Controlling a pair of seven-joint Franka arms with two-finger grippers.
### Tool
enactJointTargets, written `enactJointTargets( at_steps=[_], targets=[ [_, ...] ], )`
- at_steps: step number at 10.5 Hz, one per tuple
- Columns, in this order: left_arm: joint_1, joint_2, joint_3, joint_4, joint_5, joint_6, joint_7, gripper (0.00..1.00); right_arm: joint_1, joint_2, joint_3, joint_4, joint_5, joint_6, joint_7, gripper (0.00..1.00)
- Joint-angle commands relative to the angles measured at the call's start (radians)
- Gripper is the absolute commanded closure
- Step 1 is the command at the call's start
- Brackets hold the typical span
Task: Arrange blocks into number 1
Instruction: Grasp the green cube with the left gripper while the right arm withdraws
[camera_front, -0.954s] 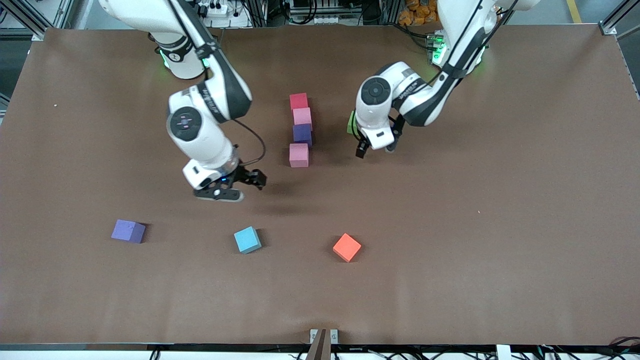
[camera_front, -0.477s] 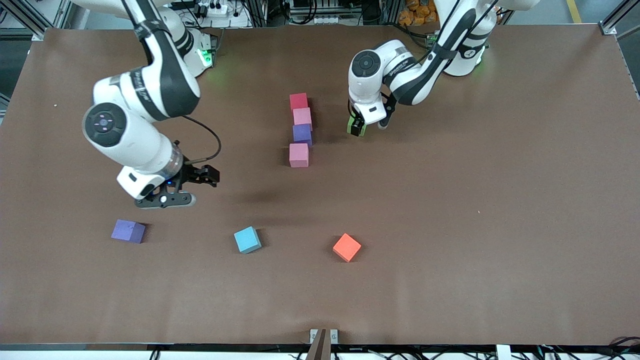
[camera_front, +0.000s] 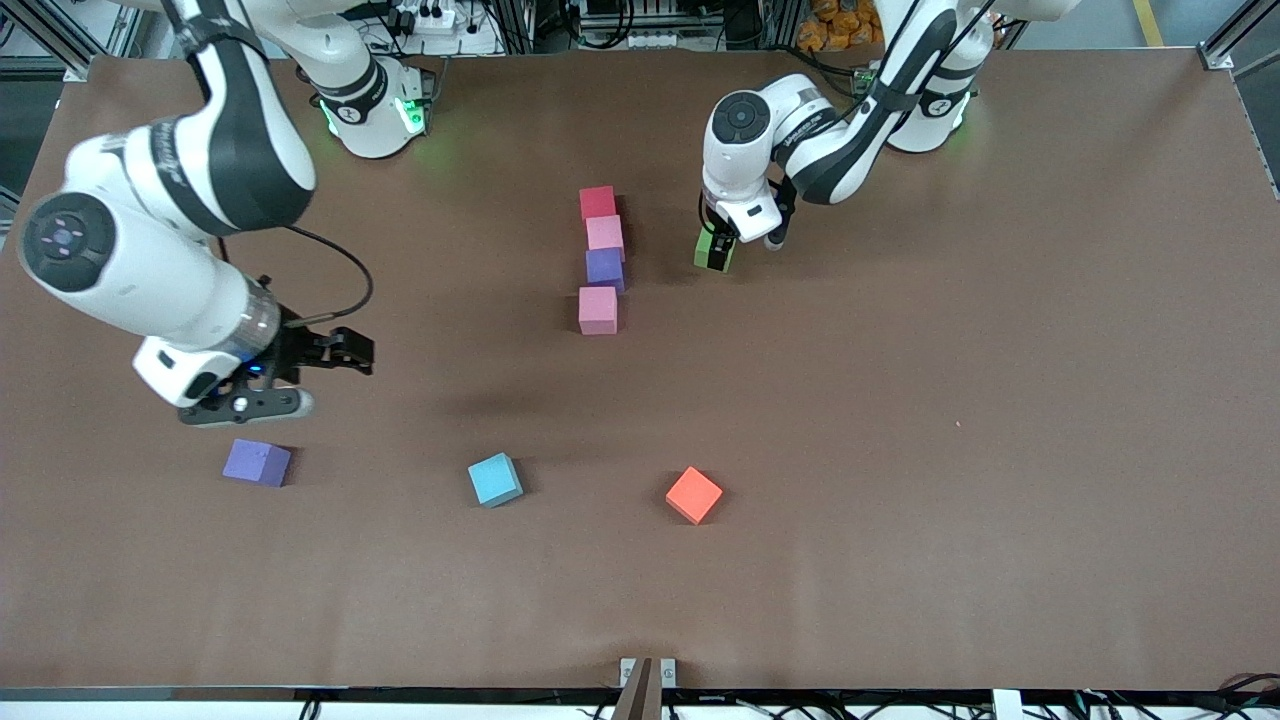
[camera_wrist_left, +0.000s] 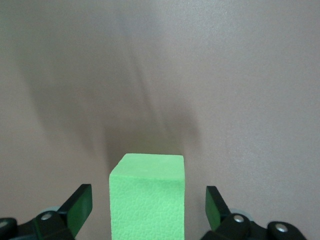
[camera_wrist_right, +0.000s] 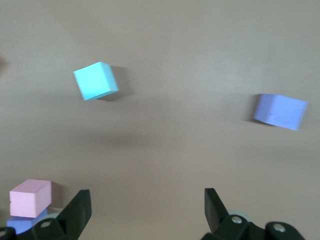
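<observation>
Green block sitting on table beside cube column, toward left arm's end. Left gripper straddling it, jaws apart. Foam likely light, squashy (grip flat sides). Right gripper hanging open above loose purple cube.

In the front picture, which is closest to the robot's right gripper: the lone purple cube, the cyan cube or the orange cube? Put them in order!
From the open right gripper:
1. The lone purple foam cube, almost under it, toward the right arm's end of the table.
2. The cyan foam cube, midway along the table's near part.
3. The orange foam cube, beside the cyan one, toward the left arm's end.
</observation>
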Motion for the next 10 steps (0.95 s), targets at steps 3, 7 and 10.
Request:
enactJointTargets(
  at_steps=[3,7,10],
  targets=[
    [-0.008,0.022,-0.005,-0.019,0.003,0.047,-0.027,0.0,-0.271,-0.102,0.173,0.011,-0.027,-0.08,0.095,0.0],
    [-0.025,0.083,-0.003,-0.004,0.022,0.082,-0.028,0.0,-0.291,-0.106,0.165,0.082,-0.039,-0.166,0.089,0.0],
    [-0.008,0.113,-0.002,0.012,0.064,0.079,-0.018,1.0,-0.317,-0.132,0.164,0.076,-0.067,-0.184,0.045,0.0]
  ],
)
